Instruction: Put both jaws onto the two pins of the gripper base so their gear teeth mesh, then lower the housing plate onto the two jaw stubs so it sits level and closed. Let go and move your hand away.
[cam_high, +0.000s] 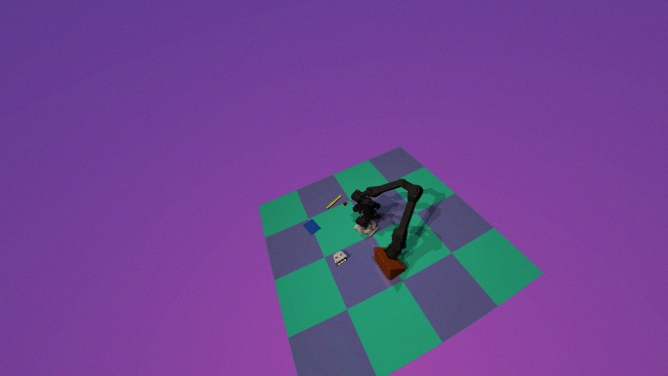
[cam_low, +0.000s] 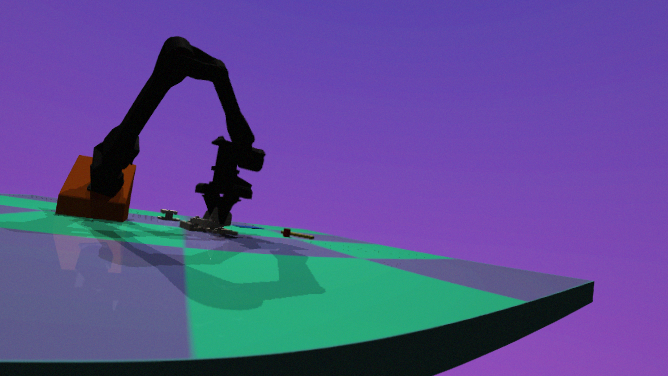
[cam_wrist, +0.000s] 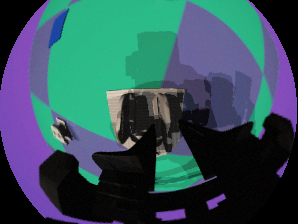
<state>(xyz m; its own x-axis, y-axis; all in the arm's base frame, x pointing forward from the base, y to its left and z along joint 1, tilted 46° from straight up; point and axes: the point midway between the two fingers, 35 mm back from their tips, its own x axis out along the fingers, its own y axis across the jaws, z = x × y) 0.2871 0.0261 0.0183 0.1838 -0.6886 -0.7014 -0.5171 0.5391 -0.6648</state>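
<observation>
The pale gripper base (cam_high: 373, 230) (cam_low: 187, 225) (cam_wrist: 113, 99) lies flat under my hand. My gripper (cam_high: 363, 223) (cam_low: 218, 221) (cam_wrist: 166, 124) points down, low over the base, and is shut on a jaw (cam_wrist: 168, 111), mostly dark in the wrist view. The held jaw is at or just above the base; contact is not clear. The other jaw (cam_wrist: 126, 113) is over the left part of the base. The pins and the gear teeth cannot be made out. The pale housing plate (cam_high: 340, 257) (cam_low: 169, 215) (cam_wrist: 61, 131) lies apart from the base, with small raised parts on it.
A blue tile (cam_high: 312, 226) (cam_low: 248, 227) (cam_wrist: 59, 29) lies flat beyond the base. A yellow stick (cam_high: 334, 202) (cam_low: 303, 235) and a small red block (cam_high: 345, 203) (cam_low: 286, 232) lie farther out. The orange arm mount (cam_high: 388, 264) (cam_low: 95, 200) stands near the housing plate.
</observation>
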